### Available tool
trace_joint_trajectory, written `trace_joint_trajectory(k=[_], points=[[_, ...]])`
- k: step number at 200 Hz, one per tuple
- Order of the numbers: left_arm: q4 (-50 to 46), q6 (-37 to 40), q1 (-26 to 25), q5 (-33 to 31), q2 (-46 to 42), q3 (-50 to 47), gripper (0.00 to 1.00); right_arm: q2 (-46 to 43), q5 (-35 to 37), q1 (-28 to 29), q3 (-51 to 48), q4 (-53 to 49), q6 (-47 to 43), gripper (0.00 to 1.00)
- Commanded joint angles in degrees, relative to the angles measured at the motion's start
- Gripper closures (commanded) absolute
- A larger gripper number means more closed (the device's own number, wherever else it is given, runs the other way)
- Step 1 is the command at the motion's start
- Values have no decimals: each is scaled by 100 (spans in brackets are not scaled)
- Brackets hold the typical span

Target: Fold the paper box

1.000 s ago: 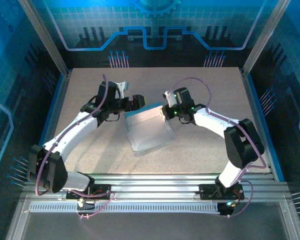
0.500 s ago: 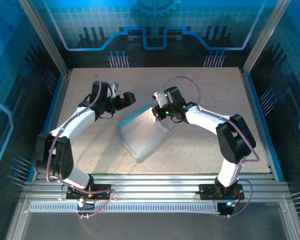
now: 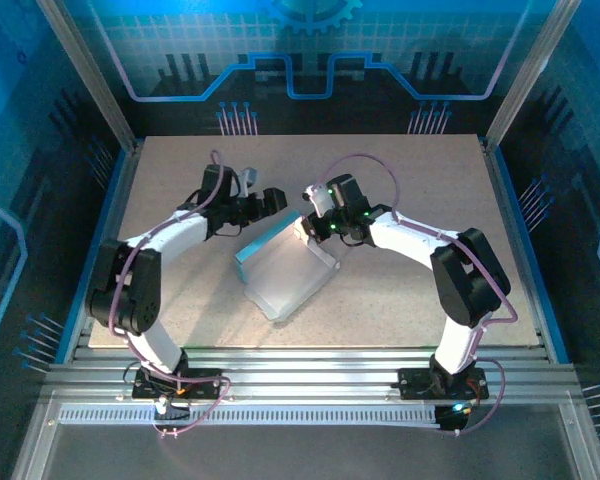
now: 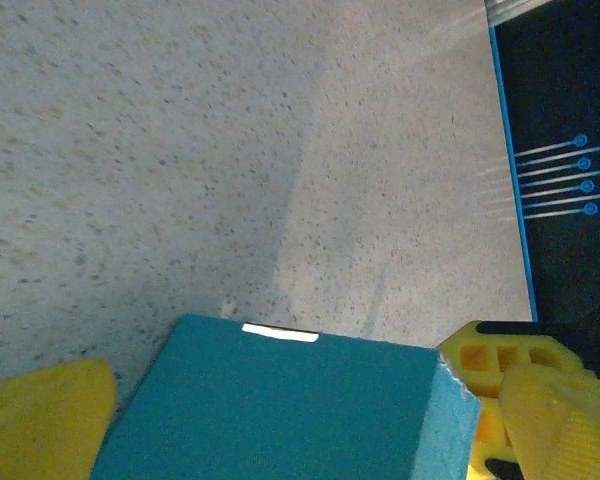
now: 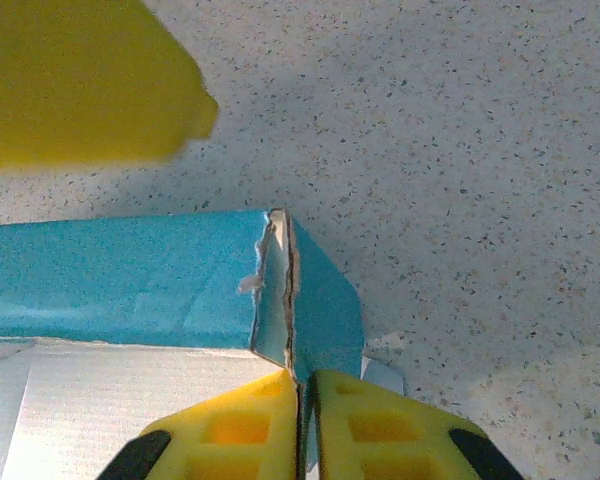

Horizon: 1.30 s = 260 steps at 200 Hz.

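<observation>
Speckled beige table (image 3: 410,190), light blue paper box (image 3: 288,275) lying near its middle

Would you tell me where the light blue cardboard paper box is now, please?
In the top view, the light blue cardboard paper box lies centre-frame; the right gripper pinches its far right corner, and the left gripper hovers by its far edge.

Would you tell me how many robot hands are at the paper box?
2. The left hand is open at the raised blue flap of the paper box; the right hand is shut on a corner of it.
</observation>
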Motion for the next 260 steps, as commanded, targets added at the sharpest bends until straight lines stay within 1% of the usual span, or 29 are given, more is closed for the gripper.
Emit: trace_joint_trajectory(k=[1,39,78,117,173,238,260], points=[[552,116,-83,207,146,80,1,102,-77,94,112,-155,-88,86],[937,139,-90,393,458,119,1,126,-86,99,97,-86,-34,86],[1021,195,-102,506,737,211,1,159,-86,108,70,-51,-30,86],[907,257,-127,542,999,425,1,166,-103,106,80,-17,11,86],[809,327,-127,490,1082,492,1,142,-91,164,136,-30,86,84],[786,367,-127,476,1223,554,1,1,-173,183,154,-15,255,74],[755,389,-127,483,1260,554,1,-66,-293,170,181,-59,298,72]])
